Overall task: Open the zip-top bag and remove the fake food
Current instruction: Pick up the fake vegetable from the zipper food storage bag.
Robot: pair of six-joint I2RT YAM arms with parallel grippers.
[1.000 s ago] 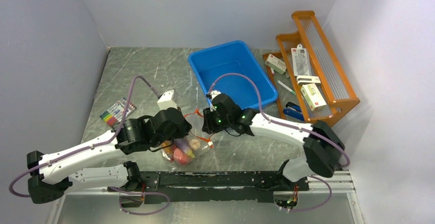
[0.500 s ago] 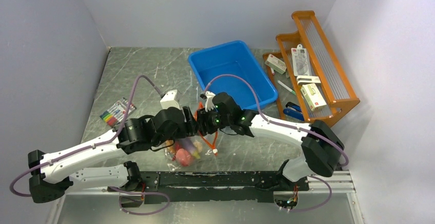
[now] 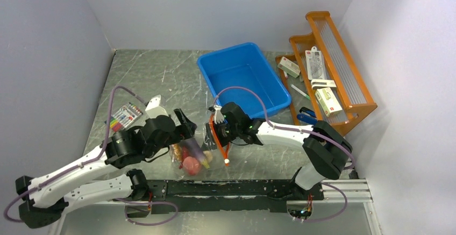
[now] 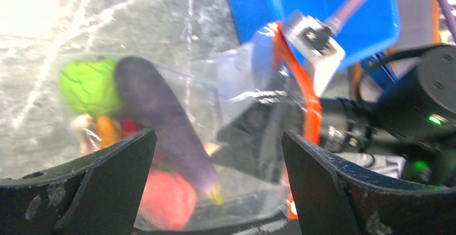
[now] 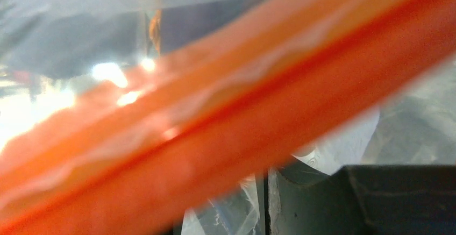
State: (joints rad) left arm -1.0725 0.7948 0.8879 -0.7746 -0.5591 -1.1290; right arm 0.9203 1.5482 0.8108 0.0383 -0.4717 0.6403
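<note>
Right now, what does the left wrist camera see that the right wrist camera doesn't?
Only the left wrist view: the left gripper open wide, a long purple plastic eggplant, a bumpy green ball, a pink-red peach and the blue plastic bin. Only the right wrist view: a blurry close-up with its own dark finger at the bottom. Both: the clear crinkly plastic bag and its red-orange zip strip.

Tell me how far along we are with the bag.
Done: the zip-top bag mouth looks parted, zip strip looped open. In hand: right gripper at the strip, left gripper open, gripping nothing. Left: all fake food sits inside; none out.
</note>
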